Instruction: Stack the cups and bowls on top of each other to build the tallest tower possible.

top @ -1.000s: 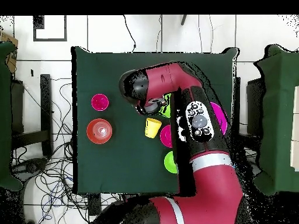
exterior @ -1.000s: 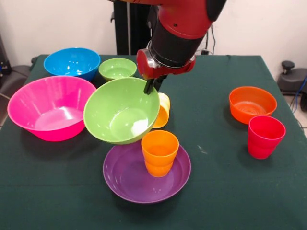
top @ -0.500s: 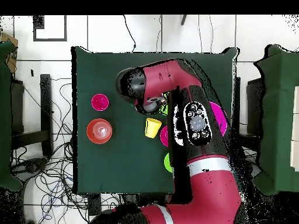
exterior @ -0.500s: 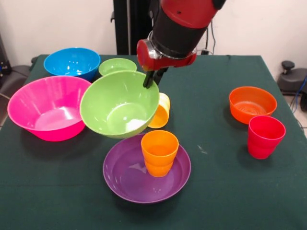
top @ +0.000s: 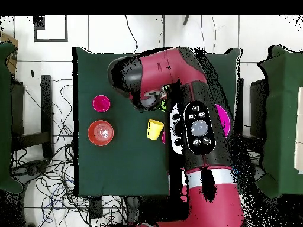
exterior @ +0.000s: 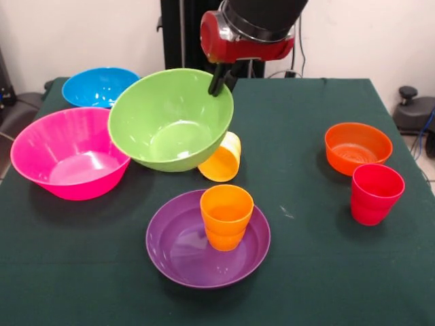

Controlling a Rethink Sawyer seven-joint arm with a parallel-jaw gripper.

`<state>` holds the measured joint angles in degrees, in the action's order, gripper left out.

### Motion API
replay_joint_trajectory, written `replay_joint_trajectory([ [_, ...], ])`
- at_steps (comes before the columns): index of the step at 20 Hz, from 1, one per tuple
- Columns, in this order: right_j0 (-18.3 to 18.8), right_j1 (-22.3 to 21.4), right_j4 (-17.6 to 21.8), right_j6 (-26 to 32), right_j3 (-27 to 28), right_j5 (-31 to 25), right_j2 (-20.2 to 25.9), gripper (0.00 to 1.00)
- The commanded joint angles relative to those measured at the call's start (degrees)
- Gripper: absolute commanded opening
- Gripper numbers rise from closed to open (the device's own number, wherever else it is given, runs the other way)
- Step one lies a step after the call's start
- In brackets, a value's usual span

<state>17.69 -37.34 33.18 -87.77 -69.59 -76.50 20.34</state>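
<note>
in the front view the end effector (exterior: 220,80) is clamped on the rim of the large glossy lime green plastic bowl (exterior: 170,119), held tilted above the bench (exterior: 319,272). overhead, the arm hides that bowl. the orange plastic tumbler (exterior: 225,216) stands in the shallow purple bowl (exterior: 178,248); bare bench lies along the near edge.

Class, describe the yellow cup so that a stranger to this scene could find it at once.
Start at the purple bowl holding the upright orange cup. Just behind it, beneath the lifted lime green bowl, is the yellow cup. It alone lies tipped on its side.
</note>
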Motion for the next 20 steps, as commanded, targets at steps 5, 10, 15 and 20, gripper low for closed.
replay_joint_trajectory([
  [5, -2.62, 7.38, 0.66, -4.78, 7.81, -0.03, -0.14, 0.00],
  [10, -1.98, 7.42, 1.01, -4.35, 5.94, 3.82, -0.85, 0.00],
  [15, -2.11, 7.48, 0.49, -5.68, 4.28, 6.14, -1.05, 0.00],
  [20, -3.02, 8.99, 0.21, -6.57, 5.67, 6.16, -1.28, 0.00],
])
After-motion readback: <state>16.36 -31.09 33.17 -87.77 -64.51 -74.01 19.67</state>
